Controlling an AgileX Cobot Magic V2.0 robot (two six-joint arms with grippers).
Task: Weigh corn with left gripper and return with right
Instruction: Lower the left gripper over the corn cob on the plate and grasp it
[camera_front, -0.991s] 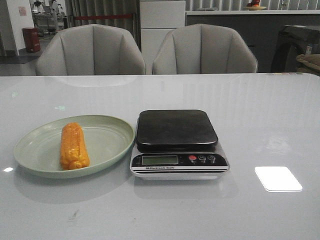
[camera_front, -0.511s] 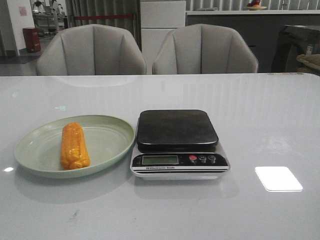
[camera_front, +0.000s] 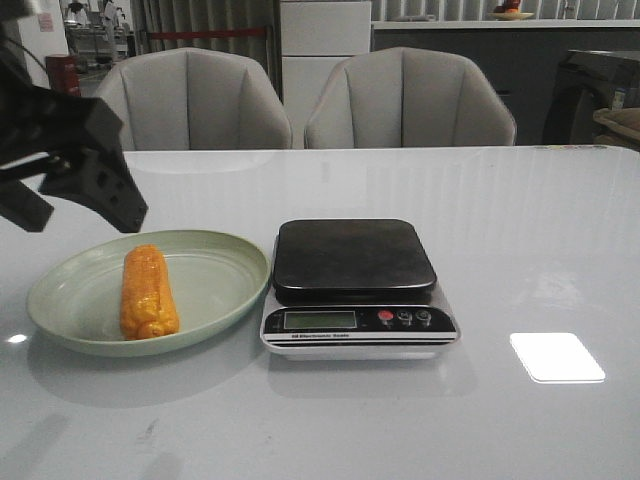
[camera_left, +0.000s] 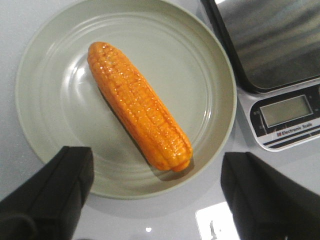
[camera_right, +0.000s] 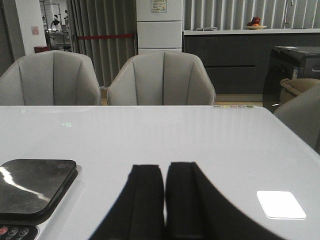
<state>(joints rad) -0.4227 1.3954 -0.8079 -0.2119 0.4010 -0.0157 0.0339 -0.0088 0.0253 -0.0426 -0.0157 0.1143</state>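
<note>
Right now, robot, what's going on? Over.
Left gripper open above corn. Right gripper part open, empty. Corn lying on plate. Scale bare. Nothing blocking.

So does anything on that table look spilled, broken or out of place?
Nothing stands out. The corn lies whole in the green plate, the scale sits square beside it with nothing on its platform, and the left gripper hangs open above the plate.

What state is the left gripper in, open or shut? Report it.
Open. In the left wrist view the left gripper has its two black fingers spread wide above the green plate, with the corn lying untouched between them.
</note>
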